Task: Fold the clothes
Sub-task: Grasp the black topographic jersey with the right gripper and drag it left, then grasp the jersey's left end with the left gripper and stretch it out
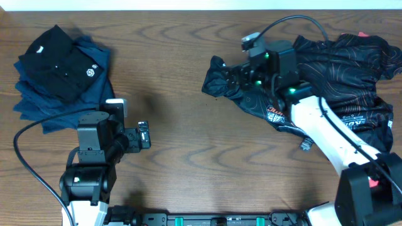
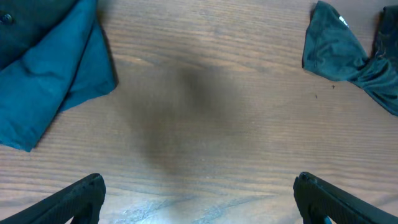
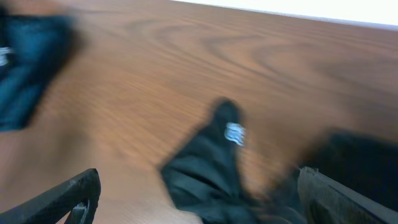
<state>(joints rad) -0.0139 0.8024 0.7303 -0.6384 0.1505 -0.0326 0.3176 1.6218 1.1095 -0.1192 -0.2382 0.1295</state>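
The clothes, a black jersey [image 1: 342,69] with thin contour lines and white lettering, lie crumpled at the back right of the table. One sleeve [image 1: 217,70] reaches out to the left. My right gripper [image 1: 242,78] hovers over that sleeve end. In the blurred right wrist view it [image 3: 199,180] is open, with the dark fabric [image 3: 208,168] lying between and below its wide-set fingers. My left gripper [image 1: 144,135] is open over bare wood at the front left, far from the jersey. In the left wrist view it [image 2: 199,182] holds nothing, and the sleeve tip [image 2: 333,50] shows at the upper right.
A stack of folded garments sits at the back left: a black polo with a small white hexagon logo [image 1: 59,59] on top of dark blue cloth [image 1: 38,107]. The blue cloth [image 2: 43,93] also shows in the left wrist view. The table's far edge [image 1: 188,5] runs along the top.
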